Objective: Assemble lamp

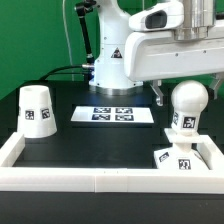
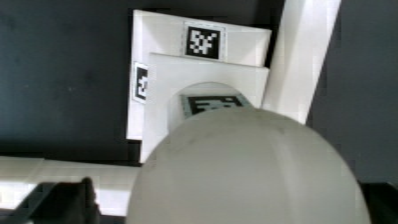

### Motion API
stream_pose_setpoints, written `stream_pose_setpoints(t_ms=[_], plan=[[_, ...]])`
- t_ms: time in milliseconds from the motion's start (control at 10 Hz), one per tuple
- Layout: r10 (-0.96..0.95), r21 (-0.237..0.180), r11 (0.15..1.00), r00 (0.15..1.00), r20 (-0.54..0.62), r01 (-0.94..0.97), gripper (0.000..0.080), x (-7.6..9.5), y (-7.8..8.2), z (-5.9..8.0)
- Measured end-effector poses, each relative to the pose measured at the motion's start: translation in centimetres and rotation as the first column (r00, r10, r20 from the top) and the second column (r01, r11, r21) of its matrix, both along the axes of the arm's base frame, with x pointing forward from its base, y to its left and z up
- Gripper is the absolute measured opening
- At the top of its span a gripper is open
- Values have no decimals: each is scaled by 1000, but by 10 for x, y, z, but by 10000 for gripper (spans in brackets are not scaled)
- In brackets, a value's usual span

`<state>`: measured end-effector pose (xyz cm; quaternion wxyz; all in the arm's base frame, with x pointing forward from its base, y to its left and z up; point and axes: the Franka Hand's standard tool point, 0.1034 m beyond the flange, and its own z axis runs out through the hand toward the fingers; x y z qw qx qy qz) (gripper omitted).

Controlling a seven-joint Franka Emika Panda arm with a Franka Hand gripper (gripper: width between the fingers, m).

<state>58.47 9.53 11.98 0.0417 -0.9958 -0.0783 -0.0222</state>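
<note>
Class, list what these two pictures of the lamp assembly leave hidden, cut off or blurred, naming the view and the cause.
- Hand: exterior view, partly cut off by the picture's edge.
- Bulb: wrist view, blurred and cut off by the picture's edge.
- Base: wrist view, largely hidden by the bulb.
- Shade: exterior view, its tag is too small to read.

You've got the marker board mid-table, so go off that. The shade sits well off to the exterior view's left of it. The bulb is upright to the board's right. The base is also right of the board but nearer the camera, in the corner of the table rim, right under the bulb. Can't tell if they touch.
</note>
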Motion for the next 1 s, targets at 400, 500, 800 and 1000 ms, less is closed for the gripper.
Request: stream_pose_setpoints(t_ms=[400,500,800,1000], plan=[[-28,1,1000,1000,-2,28,578,0,0,0],[-29,1,1000,1000,-2,29,578,0,0,0],[-304,14,952,952,-26,304,578,-1,4,0],[-490,14,871,870,-48,492,580,-2,7,-1]])
